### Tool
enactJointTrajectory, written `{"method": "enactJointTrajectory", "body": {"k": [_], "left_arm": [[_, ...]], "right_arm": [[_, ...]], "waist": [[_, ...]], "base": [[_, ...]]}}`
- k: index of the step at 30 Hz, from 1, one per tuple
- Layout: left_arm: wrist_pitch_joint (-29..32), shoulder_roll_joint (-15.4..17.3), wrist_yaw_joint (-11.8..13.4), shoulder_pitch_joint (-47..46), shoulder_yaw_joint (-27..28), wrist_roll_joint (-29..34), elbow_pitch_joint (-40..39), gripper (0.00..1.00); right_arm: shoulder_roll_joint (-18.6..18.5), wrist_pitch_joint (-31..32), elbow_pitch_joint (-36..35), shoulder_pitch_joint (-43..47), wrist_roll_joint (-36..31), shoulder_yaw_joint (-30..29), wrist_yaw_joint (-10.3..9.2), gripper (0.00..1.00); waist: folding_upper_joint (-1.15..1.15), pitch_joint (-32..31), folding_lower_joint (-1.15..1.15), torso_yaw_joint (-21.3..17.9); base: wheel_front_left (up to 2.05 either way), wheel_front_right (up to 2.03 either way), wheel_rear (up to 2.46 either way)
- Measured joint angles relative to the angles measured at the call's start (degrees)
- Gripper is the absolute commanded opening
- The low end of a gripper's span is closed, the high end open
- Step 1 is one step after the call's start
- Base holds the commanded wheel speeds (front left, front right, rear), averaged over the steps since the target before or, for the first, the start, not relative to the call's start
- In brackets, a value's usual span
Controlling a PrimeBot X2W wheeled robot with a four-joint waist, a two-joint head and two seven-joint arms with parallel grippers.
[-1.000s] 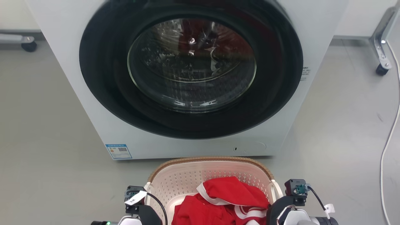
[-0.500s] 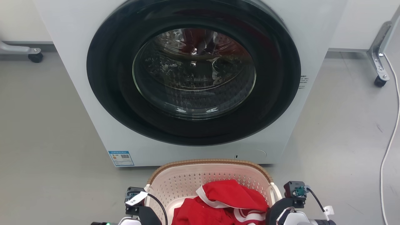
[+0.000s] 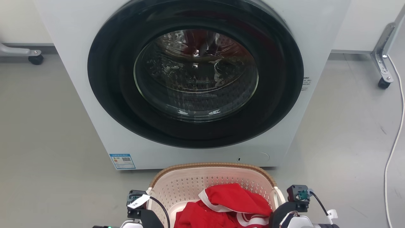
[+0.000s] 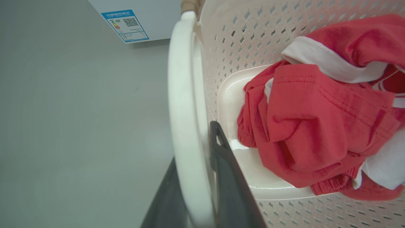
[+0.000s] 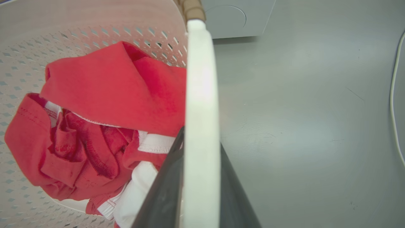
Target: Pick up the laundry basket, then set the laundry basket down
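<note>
The laundry basket, cream-white and perforated with a brown woven rim, is at the bottom centre of the head view, just in front of the washing machine. A red and white garment lies in it. My left gripper is shut on the basket's left white handle, one dark finger on each side of it. My right gripper is likewise shut on the right handle. Whether the basket's bottom touches the floor is hidden from me.
A white front-loading washing machine with its round dark door shut stands right behind the basket. Grey floor lies on both sides. Wheeled metal legs stand at the far right and far left. A white cable runs along the right edge.
The whole head picture has shifted down a little, so the camera has moved. Both grippers stay shut on the handles and the basket stays between them.
</note>
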Motion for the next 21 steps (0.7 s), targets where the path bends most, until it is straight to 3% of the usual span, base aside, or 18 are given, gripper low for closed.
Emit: {"method": "enactJointTrajectory", "body": {"k": [21], "left_arm": [[-1.4, 0.1, 0.9, -1.3, 0.2, -2.0, 0.2, 0.0]], "right_arm": [[-0.1, -0.2, 0.4, -3.4, 1.4, 2.4, 0.0, 0.0]], "waist": [[0.0, 3.6, 0.0, -0.2]], "base": [[0.0, 0.0, 0.0]]}}
